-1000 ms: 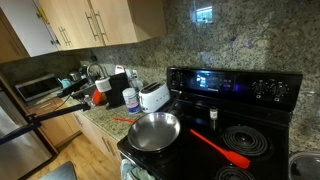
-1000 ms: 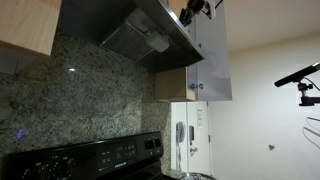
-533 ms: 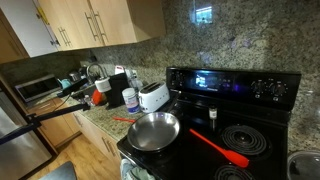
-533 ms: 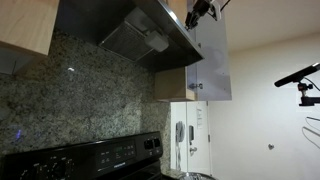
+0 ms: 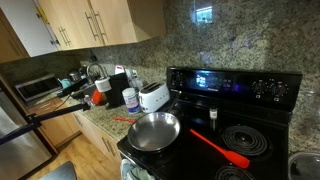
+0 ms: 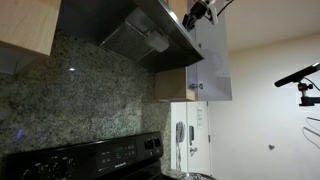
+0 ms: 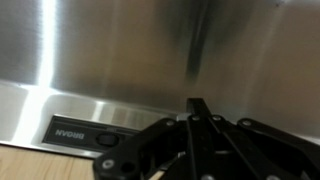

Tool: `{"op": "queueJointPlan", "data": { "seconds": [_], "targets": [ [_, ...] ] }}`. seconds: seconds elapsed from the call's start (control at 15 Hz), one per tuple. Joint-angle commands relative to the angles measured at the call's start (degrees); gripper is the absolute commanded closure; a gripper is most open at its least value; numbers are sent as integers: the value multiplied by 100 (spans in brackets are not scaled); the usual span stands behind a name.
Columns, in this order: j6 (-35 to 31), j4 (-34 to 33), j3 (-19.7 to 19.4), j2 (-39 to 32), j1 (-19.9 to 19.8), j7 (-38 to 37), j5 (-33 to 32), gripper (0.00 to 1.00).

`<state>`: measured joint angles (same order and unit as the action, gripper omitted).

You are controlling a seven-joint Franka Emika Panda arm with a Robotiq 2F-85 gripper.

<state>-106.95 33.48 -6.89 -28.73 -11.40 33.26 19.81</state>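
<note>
My gripper (image 6: 198,12) is high up at the front corner of the stainless range hood (image 6: 150,35), next to a grey upper cabinet (image 6: 212,60). In the wrist view the black fingers meet tip to tip, so the gripper (image 7: 197,103) is shut with nothing between them. It points at the brushed steel face of the hood (image 7: 110,50), just above a dark label strip (image 7: 75,130). I cannot tell whether the fingertips touch the steel. The arm is out of sight in the exterior view over the stove.
Below, a black stove (image 5: 235,85) carries a steel frying pan (image 5: 153,130) and a red spatula (image 5: 220,148). A white toaster (image 5: 153,96) and jars stand on the counter beside it. Wooden cabinets (image 5: 90,20) hang above. The stove's control panel (image 6: 100,158) sits under the hood.
The gripper has shifted slightly sideways along the top corner of the hood and stays shut. Nothing on the stove or counter has moved.
</note>
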Motion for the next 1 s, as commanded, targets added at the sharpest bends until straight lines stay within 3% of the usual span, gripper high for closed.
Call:
{"op": "queueJointPlan", "data": {
  "seconds": [0.0,0.93],
  "targets": [
    [-462,-136,0,-127,28,-273,38,99],
    [-1007,-87,11,-180,44,-548,3,99]
  ]
}}
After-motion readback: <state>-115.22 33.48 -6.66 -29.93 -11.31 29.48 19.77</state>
